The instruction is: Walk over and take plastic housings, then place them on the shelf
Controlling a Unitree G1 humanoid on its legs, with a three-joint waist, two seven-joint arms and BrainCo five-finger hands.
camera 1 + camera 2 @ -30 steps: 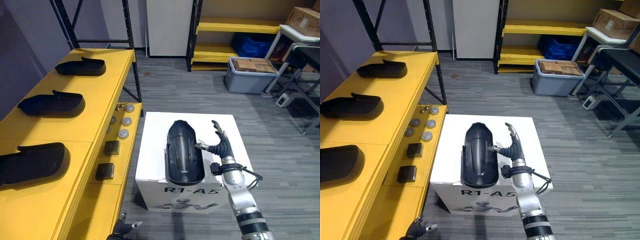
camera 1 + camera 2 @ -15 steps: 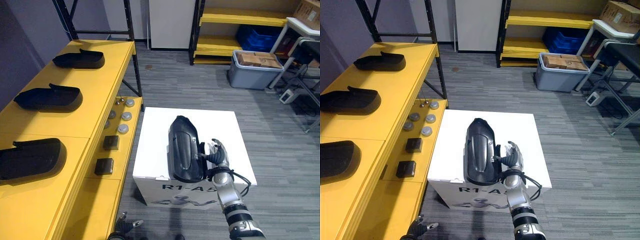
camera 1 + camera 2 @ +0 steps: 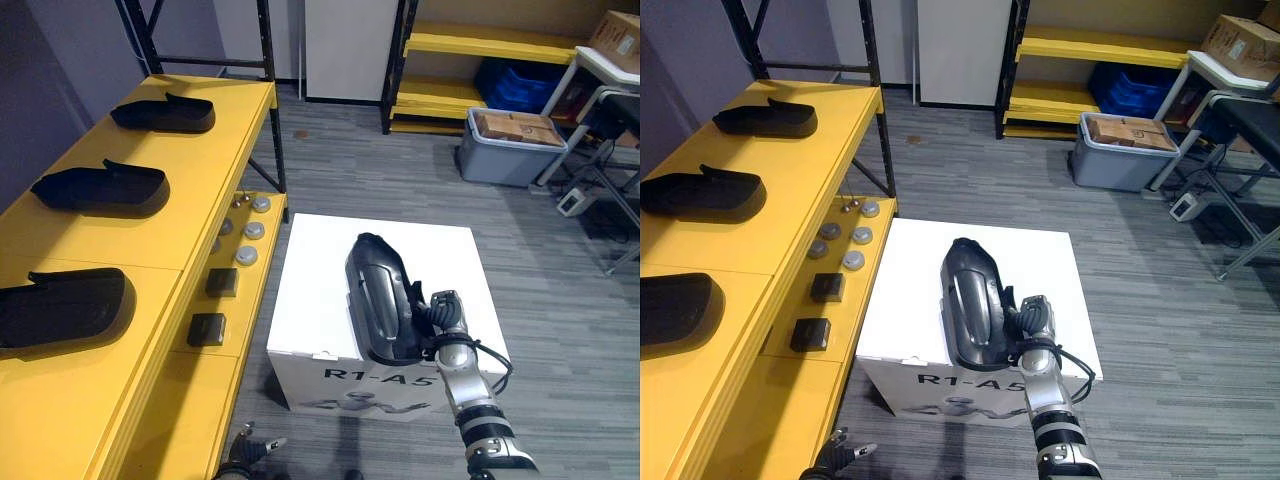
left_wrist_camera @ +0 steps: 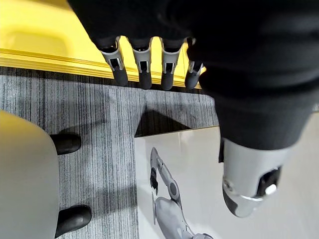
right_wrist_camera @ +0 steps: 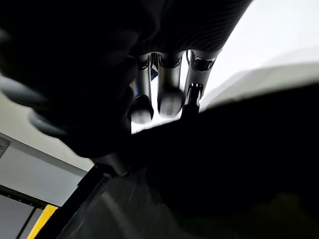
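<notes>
On the left, a long yellow metal shelf (image 3: 200, 190) carries three black moulded plastic housings in a row: one far (image 3: 165, 114), one in the middle (image 3: 100, 188) and one nearest (image 3: 62, 308), all well apart from one another. On the shelf's lower ledge lie small round grey discs (image 3: 246, 255) and two dark square blocks (image 3: 221, 282). The left hand (image 4: 143, 64) hangs low over the grey striped floor beside the shelf, its fingers straight and holding nothing. A white cardboard box (image 3: 310, 300) stands on the floor in the middle. On its top lies a fourth black elongated plastic housing (image 3: 380, 310), slightly slanted, its near end reaching the box's front edge. The right hand (image 3: 444, 318) is pressed against that housing's right side near the near end; I cannot tell whether it grips. Farther right, a grey plastic bin (image 3: 510, 160) sits on the floor.
</notes>
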